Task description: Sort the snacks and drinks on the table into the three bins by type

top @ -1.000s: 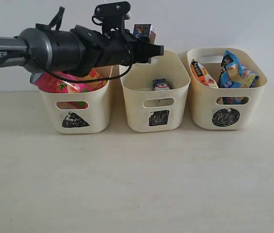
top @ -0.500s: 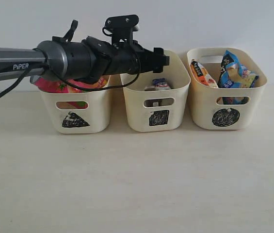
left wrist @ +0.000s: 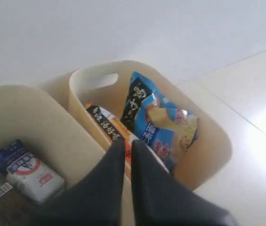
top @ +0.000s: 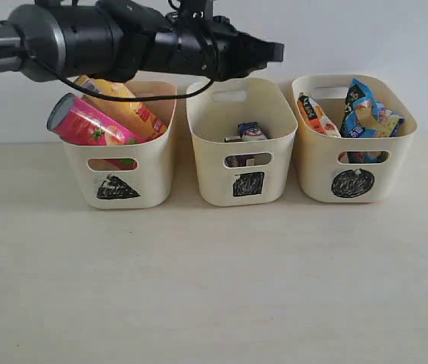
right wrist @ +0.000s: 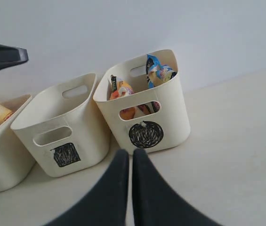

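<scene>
My left gripper (top: 276,51) is shut and empty, hanging above the gap between the square bin (top: 242,186) and the circle bin (top: 354,182). In the left wrist view its fingertips (left wrist: 118,144) nearly touch. The white-blue carton (left wrist: 27,170) and the dark purple carton (left wrist: 2,202) lie in the square bin. The orange-cream packet (top: 311,114) and the blue packet (top: 370,115) stand in the circle bin. The pink tube (top: 86,123) and the yellow-orange tube (top: 123,101) lean in the triangle bin (top: 115,186). My right gripper (right wrist: 126,153) is shut and empty, high over the table (right wrist: 236,155) before the circle bin (right wrist: 147,134).
The three bins stand in a row against a pale wall at the back of the table (top: 214,288). The left arm's dark body (top: 85,38) stretches above the triangle bin. The right gripper does not show in the exterior view.
A second ago my left gripper held the dark purple carton over the square bin. The carton now lies inside it, and the arm has risen with its jaws shut.
</scene>
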### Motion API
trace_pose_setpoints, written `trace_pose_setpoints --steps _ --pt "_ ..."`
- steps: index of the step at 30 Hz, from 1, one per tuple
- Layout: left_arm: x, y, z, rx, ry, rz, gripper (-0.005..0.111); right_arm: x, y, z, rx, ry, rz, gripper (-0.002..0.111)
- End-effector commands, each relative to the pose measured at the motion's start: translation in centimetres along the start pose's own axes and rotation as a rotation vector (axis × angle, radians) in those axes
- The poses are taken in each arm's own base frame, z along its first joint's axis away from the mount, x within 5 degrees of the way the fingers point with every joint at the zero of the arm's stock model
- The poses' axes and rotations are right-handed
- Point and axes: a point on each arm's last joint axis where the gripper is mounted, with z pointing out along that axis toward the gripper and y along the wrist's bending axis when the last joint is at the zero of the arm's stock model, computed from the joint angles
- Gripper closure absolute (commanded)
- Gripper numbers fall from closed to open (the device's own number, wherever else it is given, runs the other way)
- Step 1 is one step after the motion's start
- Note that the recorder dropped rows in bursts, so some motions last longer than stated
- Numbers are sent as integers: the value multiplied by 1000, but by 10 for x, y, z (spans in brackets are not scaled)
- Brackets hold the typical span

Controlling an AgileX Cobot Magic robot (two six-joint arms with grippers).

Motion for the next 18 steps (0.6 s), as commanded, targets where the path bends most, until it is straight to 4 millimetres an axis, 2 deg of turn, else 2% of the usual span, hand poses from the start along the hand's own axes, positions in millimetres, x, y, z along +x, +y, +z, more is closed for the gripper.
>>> trace_pose_setpoints --steps 1,7,10,18 --pt "-30 -13 -31 9 -61 -49 102 3 -1 0 3 12 -13 108" --pt "-50 -25 -83 -51 -109 -26 102 8 -1 0 6 71 -13 108" --pt "-58 -33 -116 -71 -157 -29 102 8 -1 0 5 69 -13 108" --pt "-58 -46 -203 -171 -311 -34 102 8 -1 0 5 69 -13 108"
